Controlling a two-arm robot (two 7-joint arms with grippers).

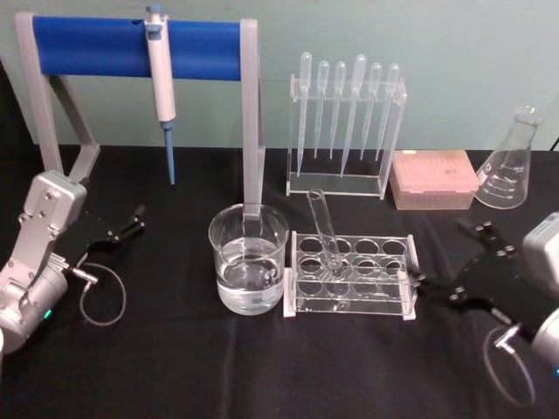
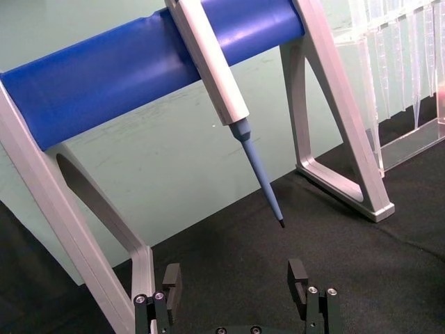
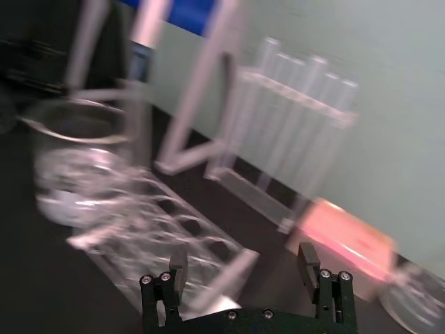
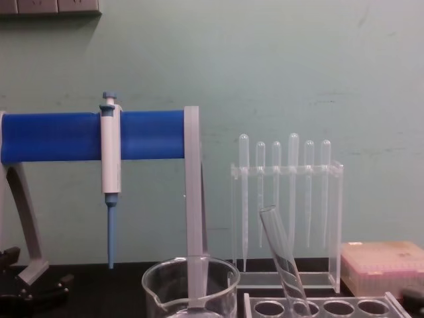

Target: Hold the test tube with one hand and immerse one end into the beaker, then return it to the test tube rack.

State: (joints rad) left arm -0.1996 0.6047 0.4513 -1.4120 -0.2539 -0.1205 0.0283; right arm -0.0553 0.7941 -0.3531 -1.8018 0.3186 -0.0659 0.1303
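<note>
Test tube (image 1: 325, 229) is in nobody's grip as I look in, so I read the bench from the biggest item down to it: the blue-barred stand (image 1: 131, 48) spans the back left with the pipettor (image 1: 160, 70) hanging from it, and the pipette rack (image 1: 345, 122) stands at the back centre. Nearer me, the beaker (image 1: 218, 253), partly filled with clear liquid, sits just beside the left end of the test tube rack (image 1: 291, 279). My right gripper (image 1: 450, 253) is moving at the rack's right end, jaws spread with nothing between them and one fingertip very close to the rack's corner; in the right wrist view its fingers (image 3: 177, 268) stand wide apart. My left gripper (image 1: 135, 220) is parked well apart at the left, near the stand's foot, jaws also spread and empty. The test tube itself leans in one of the rack's holes left of centre, open mouth tipped toward the left, rounded end down inside. What worries me: that near fingertip could shove the light rack and rattle the tube; closing on a leaning tube off its axis could lever the glass against the hole's edge or let it slip; and with the beaker so close, a careless swing could clip its rim and slop the liquid
</note>
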